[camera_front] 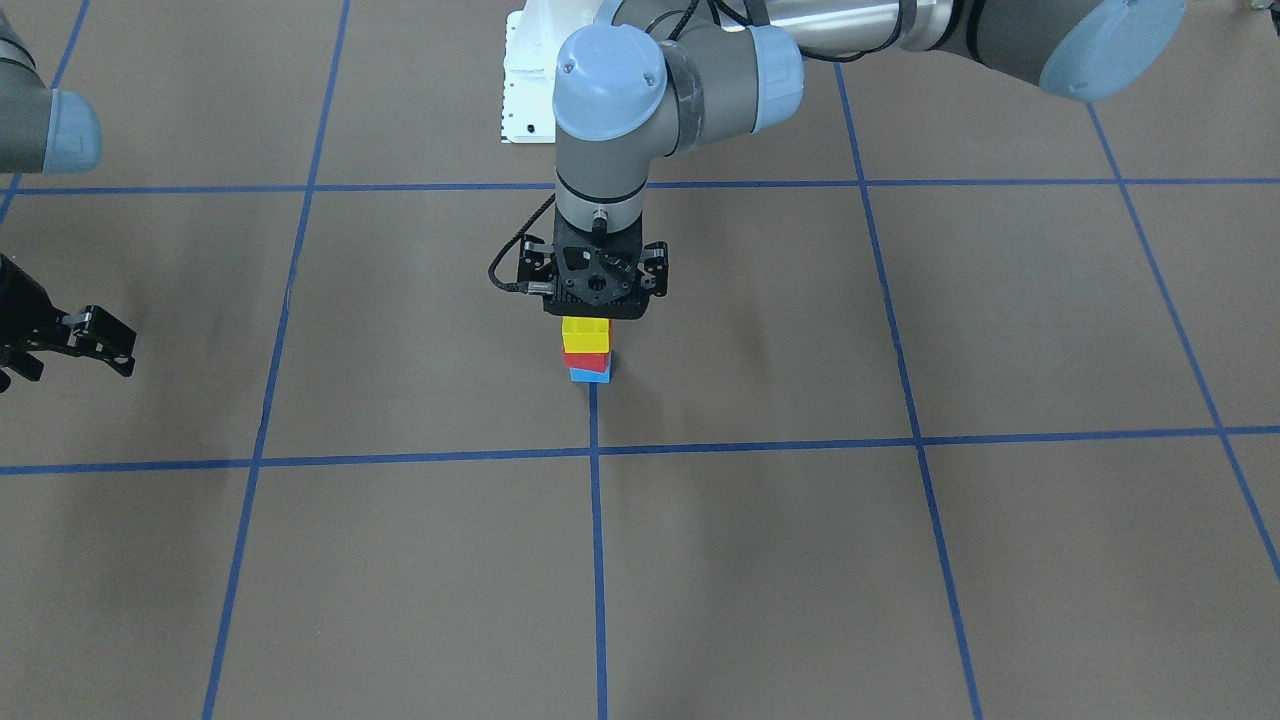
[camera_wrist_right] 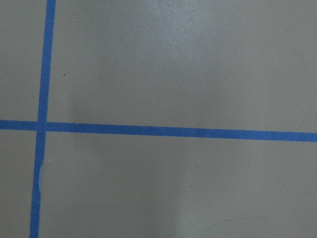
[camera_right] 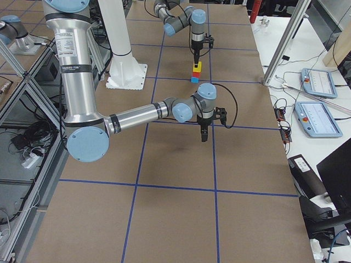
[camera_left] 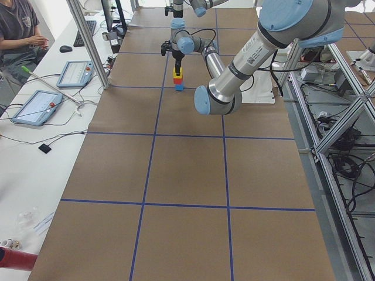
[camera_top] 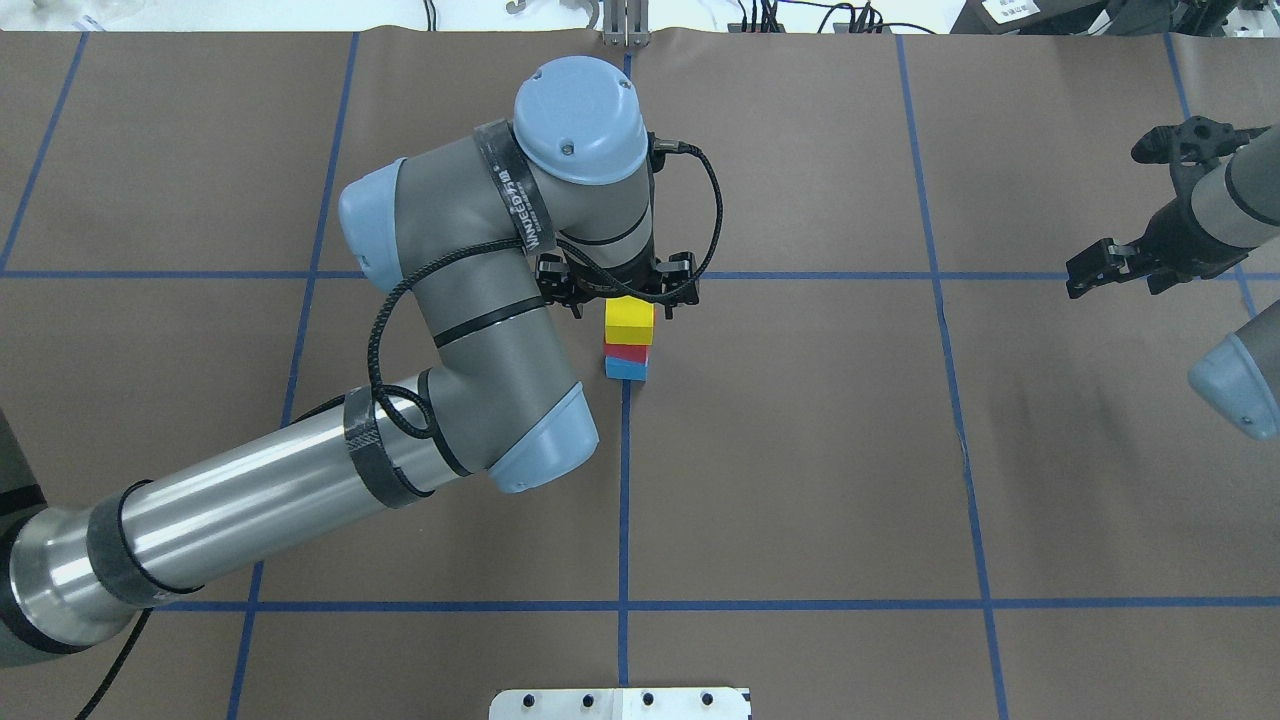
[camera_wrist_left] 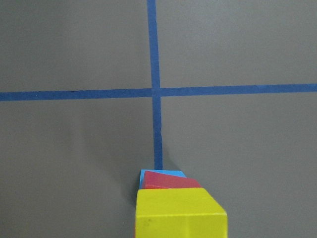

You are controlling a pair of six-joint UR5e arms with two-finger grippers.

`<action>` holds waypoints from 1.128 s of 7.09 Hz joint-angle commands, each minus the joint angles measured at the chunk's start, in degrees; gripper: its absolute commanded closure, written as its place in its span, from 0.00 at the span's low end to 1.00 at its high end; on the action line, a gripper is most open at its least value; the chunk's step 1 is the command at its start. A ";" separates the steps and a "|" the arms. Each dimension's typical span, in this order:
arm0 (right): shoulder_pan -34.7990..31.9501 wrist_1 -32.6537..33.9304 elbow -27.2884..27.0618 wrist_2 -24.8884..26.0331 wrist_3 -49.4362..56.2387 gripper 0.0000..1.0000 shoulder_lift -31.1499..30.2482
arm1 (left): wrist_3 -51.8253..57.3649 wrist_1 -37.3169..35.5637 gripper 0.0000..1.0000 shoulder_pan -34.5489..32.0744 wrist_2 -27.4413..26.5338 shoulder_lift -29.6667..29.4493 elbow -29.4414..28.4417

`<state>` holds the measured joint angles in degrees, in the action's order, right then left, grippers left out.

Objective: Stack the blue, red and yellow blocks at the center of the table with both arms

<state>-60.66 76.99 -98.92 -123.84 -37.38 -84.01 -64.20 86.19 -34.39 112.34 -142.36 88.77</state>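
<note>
The three blocks stand as one stack on a blue tape line near the table's center: blue block (camera_front: 590, 376) at the bottom, red block (camera_front: 586, 361) on it, yellow block (camera_front: 585, 334) on top. The stack also shows in the overhead view, with the yellow block (camera_top: 629, 320) uppermost, and at the bottom of the left wrist view (camera_wrist_left: 181, 215). My left gripper (camera_front: 597, 290) hangs straight over the stack, its jaws spread wide to either side and above the yellow block. My right gripper (camera_top: 1100, 265) is far off to the side, open and empty.
The brown table cover is marked with a grid of blue tape lines (camera_front: 595, 560). The robot's white base plate (camera_front: 525, 85) lies behind the stack. The left arm's elbow (camera_top: 520, 430) reaches over the table beside the stack. Operator tablets (camera_right: 315, 82) sit off the table.
</note>
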 commanded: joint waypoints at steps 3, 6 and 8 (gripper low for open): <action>-0.60 0.00 -0.84 -1.14 0.12 0.00 -0.10 | 21.76 1.34 0.00 -9.69 4.89 33.99 28.44; -2.10 -9.79 -1.28 -3.59 0.29 0.00 -4.82 | 47.16 11.35 0.00 -27.17 14.20 53.54 26.82; -7.41 -13.01 -2.76 -8.57 1.69 0.00 -8.09 | 60.03 11.37 0.00 -37.29 15.44 54.55 19.20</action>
<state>-63.97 65.80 -100.45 -128.52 -36.78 -89.90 -11.23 97.15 -65.59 126.56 -89.06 112.31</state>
